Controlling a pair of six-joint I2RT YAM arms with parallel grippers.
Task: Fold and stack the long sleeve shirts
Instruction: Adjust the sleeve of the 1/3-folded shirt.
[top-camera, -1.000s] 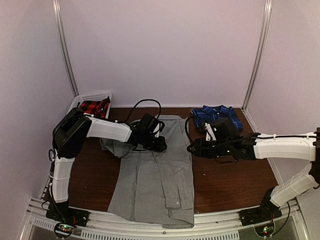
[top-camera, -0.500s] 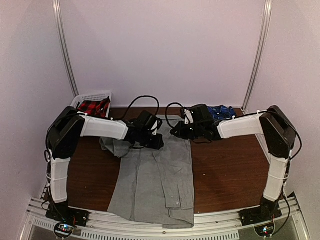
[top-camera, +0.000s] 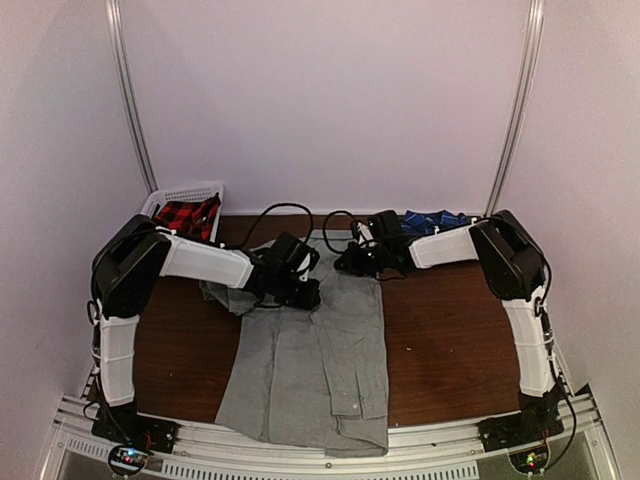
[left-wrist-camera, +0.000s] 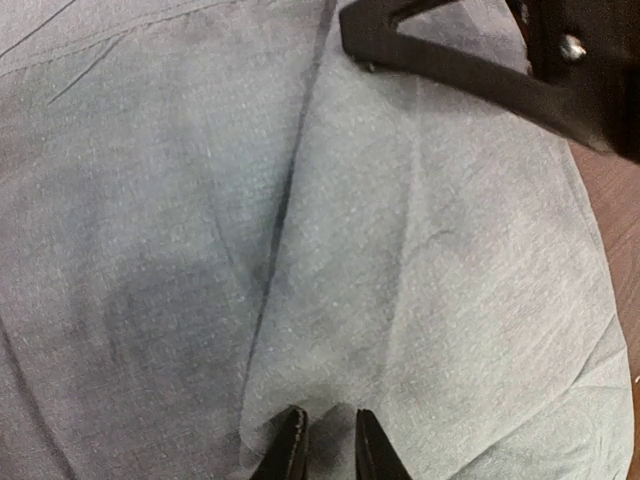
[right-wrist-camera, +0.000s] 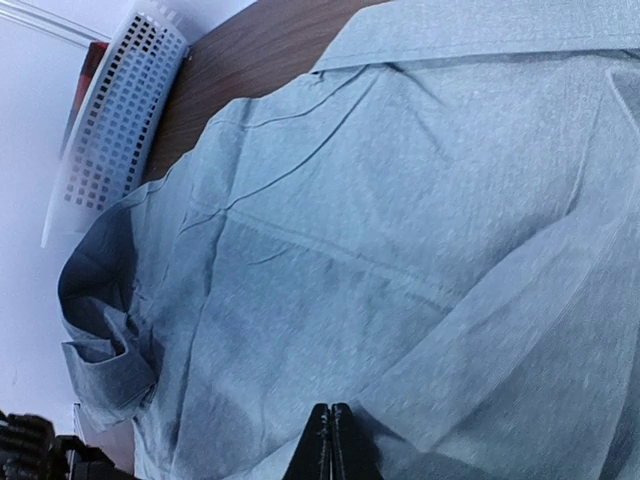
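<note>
The light grey shirt (top-camera: 310, 370) lies flat along the table's middle, collar at the far end, its left sleeve bunched at the left. It fills the left wrist view (left-wrist-camera: 420, 250) and the right wrist view (right-wrist-camera: 400, 200). My left gripper (top-camera: 308, 295) rests on the upper chest, its jaws still closing just over the grey fabric. My right gripper (top-camera: 343, 262) is low over the shirt near the collar, its jaws fully together (right-wrist-camera: 330, 440) over a folded edge. The dark blue plaid shirt (top-camera: 435, 221) lies crumpled at the back right, partly behind the right arm.
A white perforated basket (top-camera: 180, 195) holding a red plaid cloth (top-camera: 190, 215) stands at the back left corner; it also shows in the right wrist view (right-wrist-camera: 120, 110). Brown table (top-camera: 460, 340) shows on both sides of the shirt. Walls close in the back and sides.
My right arm has swung from the shirt's right edge up and left to the collar area. My left gripper has stayed on the chest, shifting slightly left.
</note>
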